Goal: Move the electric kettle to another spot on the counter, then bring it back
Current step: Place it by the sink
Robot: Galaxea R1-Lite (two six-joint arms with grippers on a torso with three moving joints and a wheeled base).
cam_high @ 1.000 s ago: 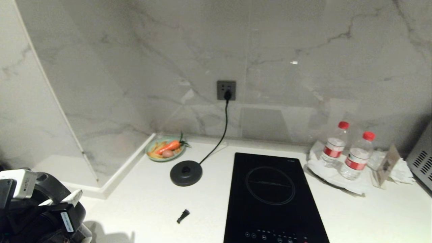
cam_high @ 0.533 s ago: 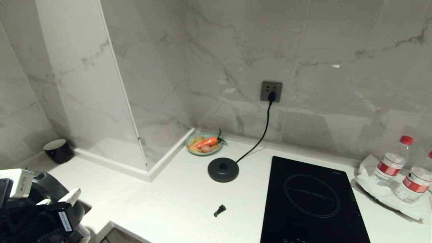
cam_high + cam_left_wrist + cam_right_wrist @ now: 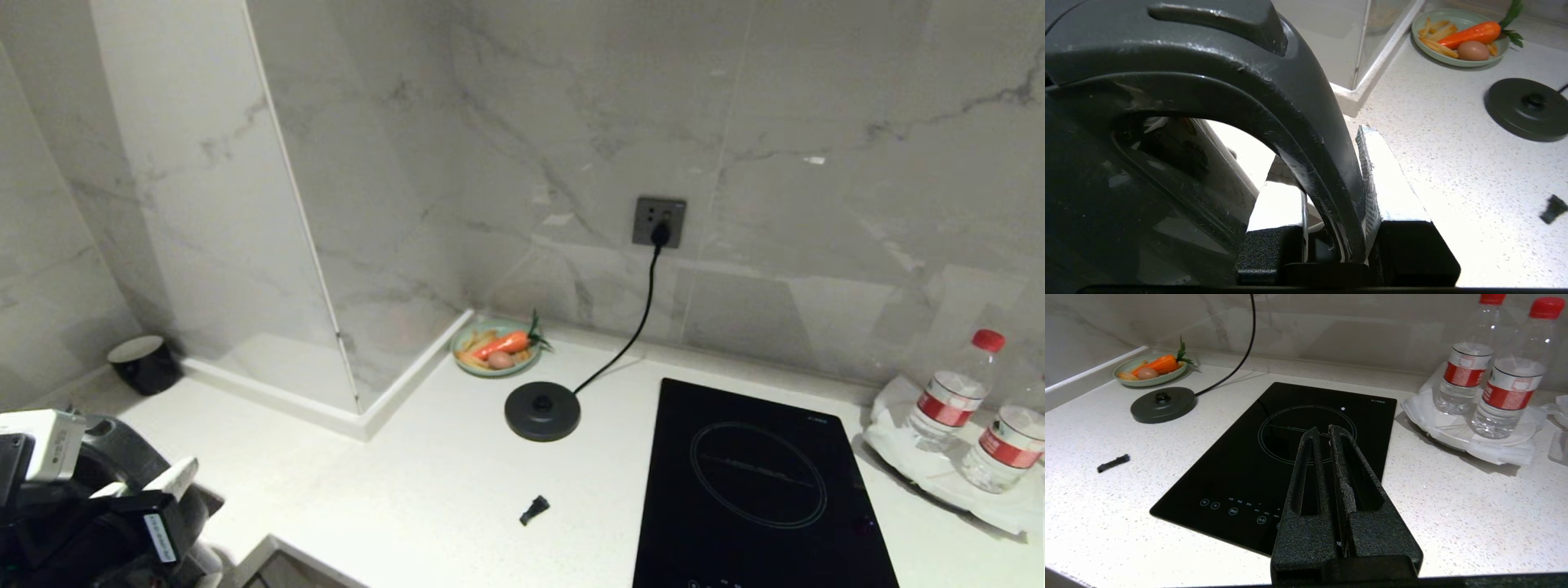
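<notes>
The black electric kettle (image 3: 1290, 106) fills the left wrist view, its big loop handle arching between my left gripper's white fingers (image 3: 1392, 179). My left gripper (image 3: 1323, 149) is shut on that handle. In the head view the kettle (image 3: 131, 453) and the left gripper (image 3: 167, 490) sit at the bottom left corner, over the front left edge of the white speckled counter (image 3: 424, 474). The kettle's body is mostly cut off there. My right gripper (image 3: 1323, 429) is shut on nothing, in front of the hob (image 3: 1306, 433); the head view does not show it.
The round black base disc (image 3: 542, 411) with its cord to the wall socket (image 3: 659, 220) stands near the back. A green plate (image 3: 495, 351) with carrot and egg lies behind it. A small black piece (image 3: 534, 510), the hob (image 3: 759, 482), two water bottles (image 3: 951, 396) and a black cup (image 3: 145, 363) are also there.
The whole head picture has shifted right, so the camera has turned left, bringing the counter's left wing and the black cup into view. The kettle stays in my left gripper.
</notes>
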